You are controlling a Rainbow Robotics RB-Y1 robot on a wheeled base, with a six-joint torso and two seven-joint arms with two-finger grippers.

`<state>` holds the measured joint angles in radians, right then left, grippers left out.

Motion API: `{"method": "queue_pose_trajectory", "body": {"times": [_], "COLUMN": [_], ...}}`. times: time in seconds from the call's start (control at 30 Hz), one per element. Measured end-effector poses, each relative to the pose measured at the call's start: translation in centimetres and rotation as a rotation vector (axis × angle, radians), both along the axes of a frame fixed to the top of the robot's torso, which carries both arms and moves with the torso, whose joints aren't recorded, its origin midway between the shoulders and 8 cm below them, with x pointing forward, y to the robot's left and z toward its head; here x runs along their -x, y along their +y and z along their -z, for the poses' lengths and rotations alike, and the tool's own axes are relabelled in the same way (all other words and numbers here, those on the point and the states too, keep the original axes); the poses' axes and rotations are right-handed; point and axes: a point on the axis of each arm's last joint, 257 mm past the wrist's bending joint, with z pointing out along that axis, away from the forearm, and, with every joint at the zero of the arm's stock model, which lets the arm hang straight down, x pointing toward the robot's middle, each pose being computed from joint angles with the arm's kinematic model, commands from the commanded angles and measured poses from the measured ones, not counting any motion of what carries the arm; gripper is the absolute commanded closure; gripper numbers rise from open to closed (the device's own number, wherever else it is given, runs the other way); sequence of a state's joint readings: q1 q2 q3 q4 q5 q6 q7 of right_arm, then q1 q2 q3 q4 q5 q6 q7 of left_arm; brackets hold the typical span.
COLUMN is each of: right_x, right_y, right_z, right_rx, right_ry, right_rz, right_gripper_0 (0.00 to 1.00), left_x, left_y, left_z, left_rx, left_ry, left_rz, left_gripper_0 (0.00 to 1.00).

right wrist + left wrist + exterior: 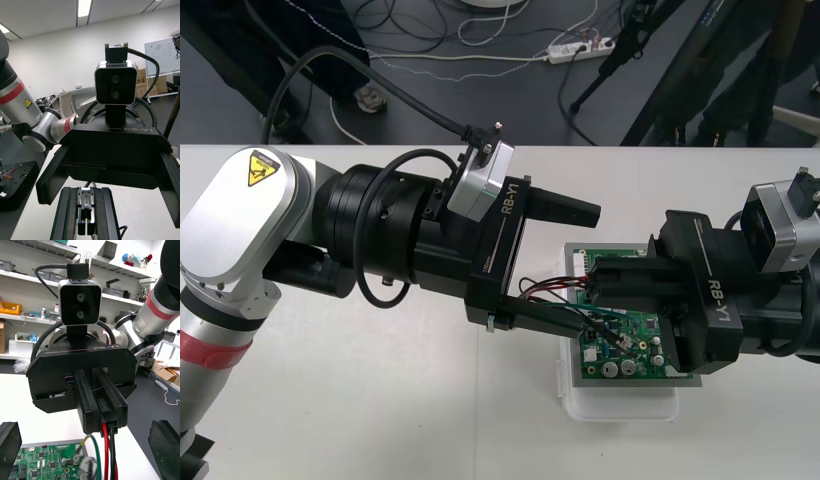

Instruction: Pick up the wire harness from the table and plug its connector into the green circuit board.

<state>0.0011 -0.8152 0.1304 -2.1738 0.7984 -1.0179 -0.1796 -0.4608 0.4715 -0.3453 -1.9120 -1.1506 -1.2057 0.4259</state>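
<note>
**Front view.** The right gripper (594,284) comes in from the right over the green circuit board (635,345), its fingers pressed together on the wire harness (552,288). The harness is held off the table (380,400), above the board's left part. Its long axis runs roughly left to right. The red and black wires (530,284) leave the right fingertips toward the left, loop, then turn back near and right onto the board. The left gripper (588,268) reaches in from the left with its fingers spread wide, one far and one near, clamping nothing. The wire loop lies between them, and the near finger crosses in front of the wires. The board sits on a white base (620,408). The right fingers hide the harness's gripped end here.

**Left wrist view.** The right gripper faces the lens, and this view shows the gripped end. A small black plug (108,420) is clamped at its fingertips, held above the board and level. Red and black wires hang from it toward the board. A pale metallic part (88,465) sits low by the wires. It may be the socket, but that cannot be confirmed. The left arm's own fingers (9,444) stand far apart.

**Right wrist view.** The left gripper's body and camera (115,82) face the lens, its fingers splayed wide. The right arm's own fingers (71,213) stand close together. What they hold cannot be made out here.
</note>
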Motion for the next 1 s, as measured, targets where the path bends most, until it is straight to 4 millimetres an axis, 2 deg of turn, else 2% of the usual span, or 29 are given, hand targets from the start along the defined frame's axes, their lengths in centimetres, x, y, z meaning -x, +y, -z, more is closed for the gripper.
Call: {"method": "queue_pose_trajectory", "body": {"times": [0.13, 0.17, 0.2, 0.23, 0.27, 1.0], "right_x": [-0.01, -0.03, -0.04, -0.05, -0.05, -0.72], "right_y": [-0.01, -0.02, -0.04, -0.05, -0.05, -0.52], "right_z": [-0.01, -0.03, -0.04, -0.05, -0.05, -0.46], "right_rx": [0.0, 0.0, 0.0, 0.0, 0.0, 0.001], "right_ry": [-0.001, -0.001, -0.002, -0.002, -0.002, -0.02], "right_rz": [0.0, 0.001, 0.002, 0.002, 0.002, 0.026], "right_gripper_0": [1.0, 1.0, 1.0, 1.0, 1.0, 1.0], "left_x": [0.03, 0.04, 0.05, 0.06, 0.07, 0.6], "left_y": [0.01, 0.02, 0.02, 0.03, 0.03, 0.02], "left_z": [-0.05, -0.07, -0.08, -0.09, -0.11, -0.46], "left_rx": [0.002, 0.002, 0.003, 0.003, 0.003, 0.017], "left_ry": [0.002, 0.002, 0.002, 0.003, 0.003, 0.02], "left_rz": [0.001, 0.002, 0.002, 0.002, 0.003, 0.021], "left_gripper_0": [0.0, 0.12, 0.42, 0.77, 1.0, 1.0]}}
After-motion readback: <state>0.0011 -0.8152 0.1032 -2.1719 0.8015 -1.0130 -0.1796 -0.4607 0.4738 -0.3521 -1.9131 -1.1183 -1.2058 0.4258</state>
